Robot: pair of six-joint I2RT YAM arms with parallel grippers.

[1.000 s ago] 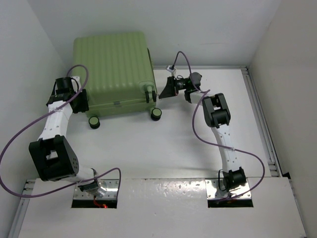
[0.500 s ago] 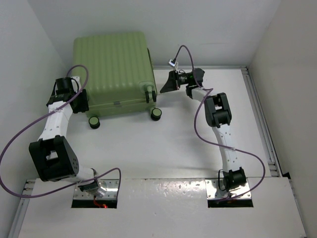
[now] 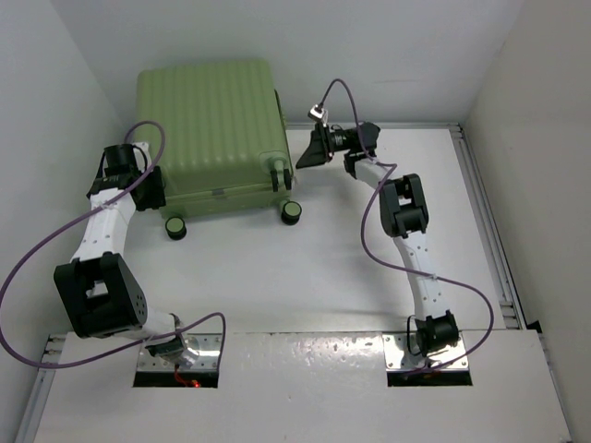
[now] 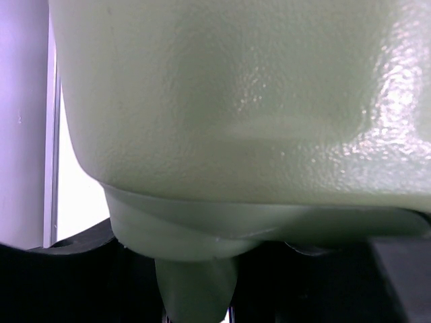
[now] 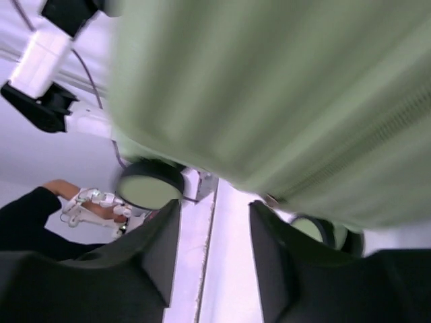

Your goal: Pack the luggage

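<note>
Luggage [image 3: 208,129] just beside right claw [image 3: 301,160]

The white table [image 3: 351,268] carries the green luggage [image 3: 208,129] lying flat at its far-left corner.

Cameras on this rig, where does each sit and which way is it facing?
Top external: above and behind the arm bases, looking down on the table, the luggage, left arm and right arm.
Left wrist: right against the luggage shell, own dark fingers at the bottom.
Right wrist: low beside the luggage, facing its wheels, own open end effector in front.
Shared: top and right wrist both show the wheels.
</note>
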